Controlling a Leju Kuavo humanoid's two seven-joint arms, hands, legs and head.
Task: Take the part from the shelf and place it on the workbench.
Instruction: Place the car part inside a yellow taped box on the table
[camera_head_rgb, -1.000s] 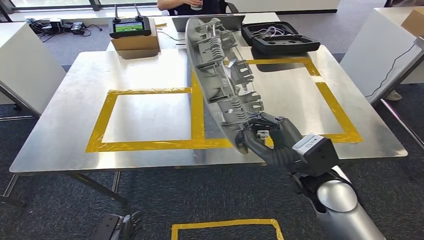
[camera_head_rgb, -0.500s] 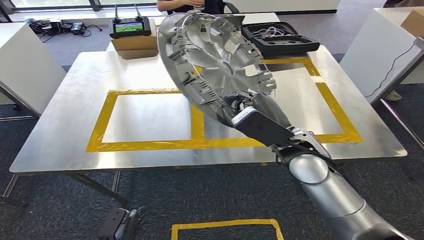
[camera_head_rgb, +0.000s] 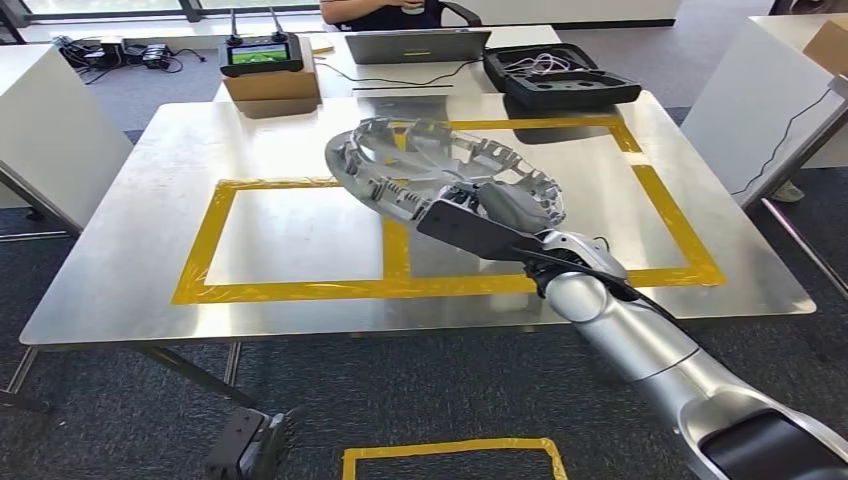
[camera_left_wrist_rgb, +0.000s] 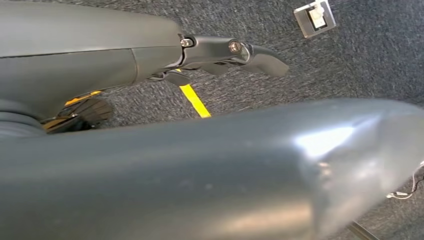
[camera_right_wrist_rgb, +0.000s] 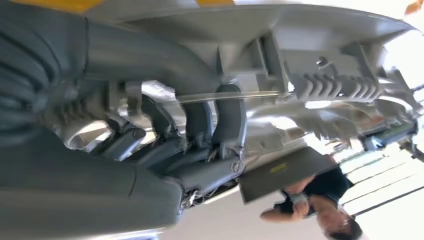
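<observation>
- Floor nearest: dark carpet w/ yellow tape (camera_head_rgb: 447, 446) marking a box outline.
- Left robot hand (camera_head_rgb: 262, 448) hangs low by the floor, dark fingers showing at the frame's lower edge; can't tell if fingers are apart or curled.
- Right arm (camera_head_rgb: 640, 340), silver, reaches up from lower right over the bench (camera_head_rgb: 130, 240) front edge.
- Right robot hand (camera_head_rgb: 505, 205) clamped on the part (camera_head_rgb: 420, 160); in the right wrist view the fingers (camera_right_wrist_rgb: 227, 120) hook over a rib at the part's rim.
- Part = grey round ribbed plastic piece, tilted near-flat, over the bench middle, above the yellow tape squares (camera_head_rgb: 300, 288); can't tell if it touches the bench top.
- Far side: cardboard box (camera_head_rgb: 270, 85) w/ a controller w/ screen (camera_head_rgb: 259, 52) on top, laptop (camera_head_rgb: 416, 45), open black case (camera_head_rgb: 560, 75).
- Beyond those: a person (camera_head_rgb: 385, 12), seated, dark top.
</observation>
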